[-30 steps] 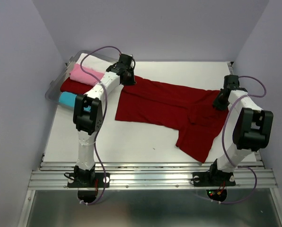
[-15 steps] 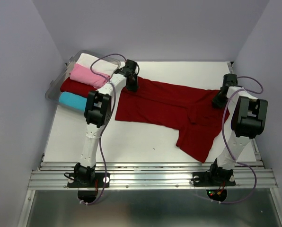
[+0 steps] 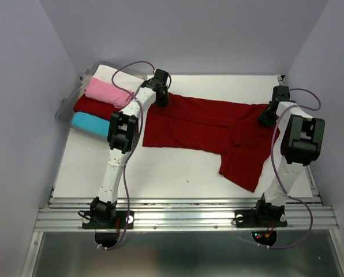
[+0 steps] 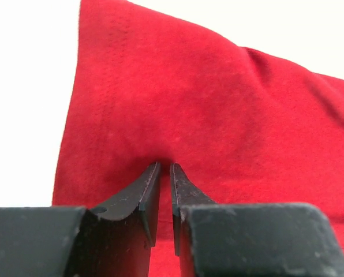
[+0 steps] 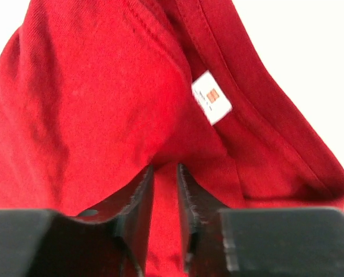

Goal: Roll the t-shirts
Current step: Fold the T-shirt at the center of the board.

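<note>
A large dark red t-shirt is spread out, slightly wrinkled, across the far part of the white table. Its left end is touched by the left gripper, and its collar area, near a white label, by the right gripper.

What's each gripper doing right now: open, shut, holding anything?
Left gripper: shut, resting on the large dark red cloth t-shirt, holding nothing.
Right gripper: slightly open on the same t-shirt.
</note>
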